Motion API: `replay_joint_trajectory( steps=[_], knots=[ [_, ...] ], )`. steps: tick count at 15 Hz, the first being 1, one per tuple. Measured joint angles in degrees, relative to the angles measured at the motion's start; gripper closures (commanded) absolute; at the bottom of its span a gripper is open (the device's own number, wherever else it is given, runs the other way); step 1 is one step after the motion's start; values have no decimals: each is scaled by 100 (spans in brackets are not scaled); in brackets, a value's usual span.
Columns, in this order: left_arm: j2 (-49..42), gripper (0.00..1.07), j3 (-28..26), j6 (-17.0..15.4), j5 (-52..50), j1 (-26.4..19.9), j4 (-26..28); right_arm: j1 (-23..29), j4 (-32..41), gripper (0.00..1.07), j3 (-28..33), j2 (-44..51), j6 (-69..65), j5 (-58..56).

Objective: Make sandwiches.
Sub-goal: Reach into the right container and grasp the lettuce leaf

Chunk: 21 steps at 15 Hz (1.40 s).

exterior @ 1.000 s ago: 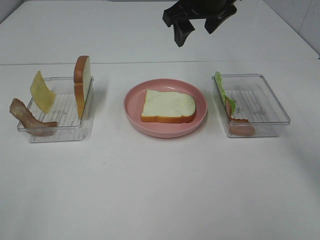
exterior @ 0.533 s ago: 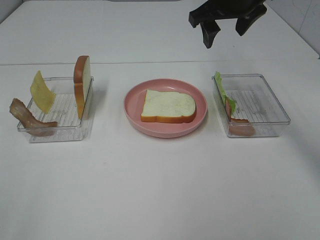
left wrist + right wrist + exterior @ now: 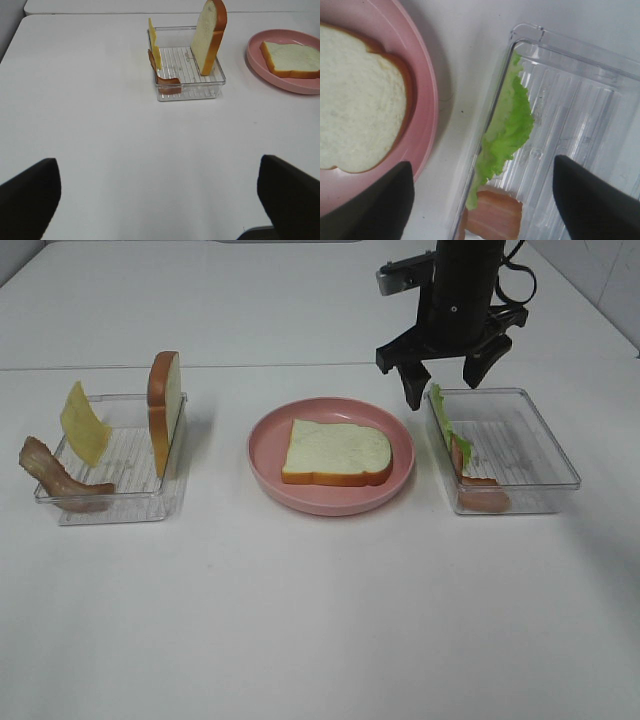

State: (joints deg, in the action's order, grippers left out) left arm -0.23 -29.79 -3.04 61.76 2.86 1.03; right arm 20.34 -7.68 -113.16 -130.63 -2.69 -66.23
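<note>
1. Your right gripper (image 3: 441, 388) is hanging spread open, gripping nothing, above the far corner of the clear ribbed plastic tray on the right (image 3: 545, 455), on the side nearest the plate.
2. In the right wrist view, one finger is sitting over the plate's rim and the other over the tray floor, with the lettuce showing in the gap between them. How high the fingertips are standing above the leaf, you cannot tell.
3. The ruffled green lettuce leaf (image 3: 445, 420) is leaning upright against that tray's wall on the plate side, and reddish-brown bacon strips (image 3: 480, 490) are lying just beside it at the near end.
4. One white bread slice with orange-brown crust (image 3: 335, 450) is lying flat in the round pink plate (image 3: 262, 455), which is sitting between the two trays on the white table (image 3: 320, 620).
5. The second white bread slice (image 3: 165, 410) is standing on edge in the clear plastic tray on the left (image 3: 130, 510), against its plate-side wall.
6. The yellow cheese square (image 3: 84, 424) is leaning on that tray's opposite wall, and another reddish-brown bacon strip (image 3: 55, 480) is draping over the near outer corner.
7. Your left gripper (image 3: 160, 200) is hovering wide open and empty over bare table, well apart from the left tray.
</note>
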Motion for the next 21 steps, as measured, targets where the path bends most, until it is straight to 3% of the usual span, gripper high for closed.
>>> replay_joint_trajectory(
  steps=[7,10,11,12,15,16,21],
  knots=[
    [0,6,0,0,0,0,0,0,0,32,0,-332,0,218],
    [0,6,0,0,0,0,0,0,0,40,0,-338,0,269],
    [0,6,0,0,0,0,0,0,0,54,0,-338,-11,269],
    [0,6,0,0,0,0,0,0,0,59,0,-338,-40,269],
    [0,6,0,0,0,0,0,0,-34,103,0,-344,-149,286],
    [0,6,0,0,0,0,0,0,-74,107,0,-344,-155,292],
    [0,6,0,0,0,0,0,0,-298,107,-57,-344,-235,201]
  ],
)
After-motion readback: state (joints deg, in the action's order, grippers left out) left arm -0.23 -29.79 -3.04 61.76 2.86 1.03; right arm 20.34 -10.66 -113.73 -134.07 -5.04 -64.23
